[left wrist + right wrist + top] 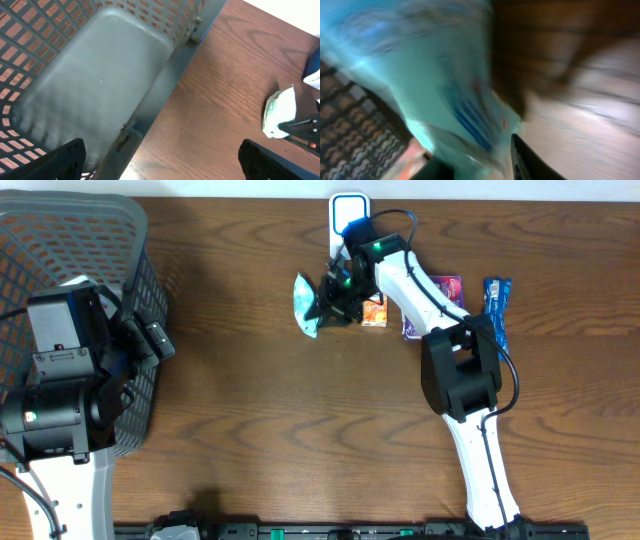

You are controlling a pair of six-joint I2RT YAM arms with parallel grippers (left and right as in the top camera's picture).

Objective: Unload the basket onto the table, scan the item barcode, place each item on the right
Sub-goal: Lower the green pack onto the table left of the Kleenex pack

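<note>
Overhead had the right gripper [332, 292] right up against the teal packet [305, 305], near the white scanner [347, 210] at the far side of the surface [280, 430]. Its wrist view was all blur, so I couldn't tell whether the jaws gripped the packet. Left gripper [162, 157] hung wide open, empty, over the grey basket [100, 75].

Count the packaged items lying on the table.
4: teal pouch leftmost, orange box next, purple packet partly under the right arm, blue packet rightmost. The arm may hide others.
</note>
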